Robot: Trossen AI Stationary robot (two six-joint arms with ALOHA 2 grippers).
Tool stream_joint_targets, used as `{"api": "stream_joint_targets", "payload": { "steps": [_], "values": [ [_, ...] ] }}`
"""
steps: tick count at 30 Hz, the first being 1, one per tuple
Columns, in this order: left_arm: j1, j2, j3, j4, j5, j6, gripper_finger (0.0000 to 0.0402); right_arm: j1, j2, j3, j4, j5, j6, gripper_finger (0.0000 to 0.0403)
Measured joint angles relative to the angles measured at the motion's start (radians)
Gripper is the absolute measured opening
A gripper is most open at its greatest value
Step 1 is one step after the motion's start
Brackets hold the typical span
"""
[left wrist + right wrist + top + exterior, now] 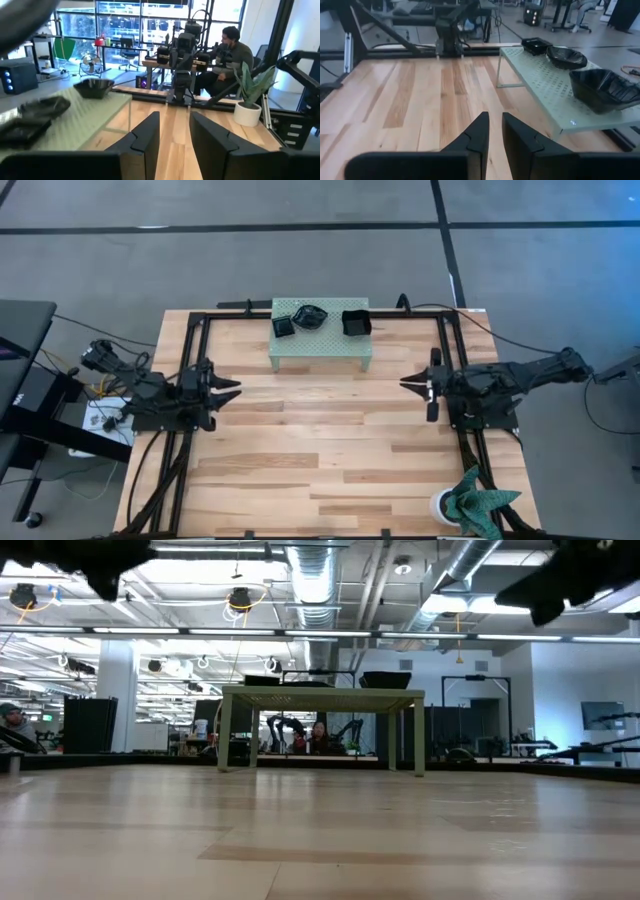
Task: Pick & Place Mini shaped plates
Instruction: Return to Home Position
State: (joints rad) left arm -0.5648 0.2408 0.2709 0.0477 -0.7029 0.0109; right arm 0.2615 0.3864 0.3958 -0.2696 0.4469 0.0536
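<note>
Wooden table [330, 442] carries green stand [320, 346] bearing black plates [356, 322].

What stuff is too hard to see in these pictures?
High view: how many plates each pile on the green stand holds; too small, seen from above.
Low view: left arm and right arm, cut off by the top edge.
Left wrist view: nearest plates, blurred; shapes unclear.

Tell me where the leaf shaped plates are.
In the high view, the leaf shaped plates sit on the pale green stand near the far edge of the table, between the square plates toward the left and the deeper stack toward the right.
</note>
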Motion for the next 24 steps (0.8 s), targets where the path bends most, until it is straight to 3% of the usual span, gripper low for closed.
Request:
{"api": "stream_joint_targets", "payload": {
  "steps": [10, 17, 24],
  "values": [
    [0.0, -0.24, -0.181, 0.009, 0.001, 0.011, 0.0108, 0.0, -0.225, -0.182, 0.048, -0.001, 0.0, 0.0047],
    [0.0, -0.24, -0.24, 0.088, 0.124, 0.018, 0.0108, 0.0, -0.377, -0.294, 0.093, -0.002, -0.008, 0.0047],
    [0.0, -0.241, -0.265, 0.118, 0.128, 0.036, 0.0108, 0.0, -0.371, -0.324, 0.125, -0.011, -0.028, 0.0047]
  ]
}}
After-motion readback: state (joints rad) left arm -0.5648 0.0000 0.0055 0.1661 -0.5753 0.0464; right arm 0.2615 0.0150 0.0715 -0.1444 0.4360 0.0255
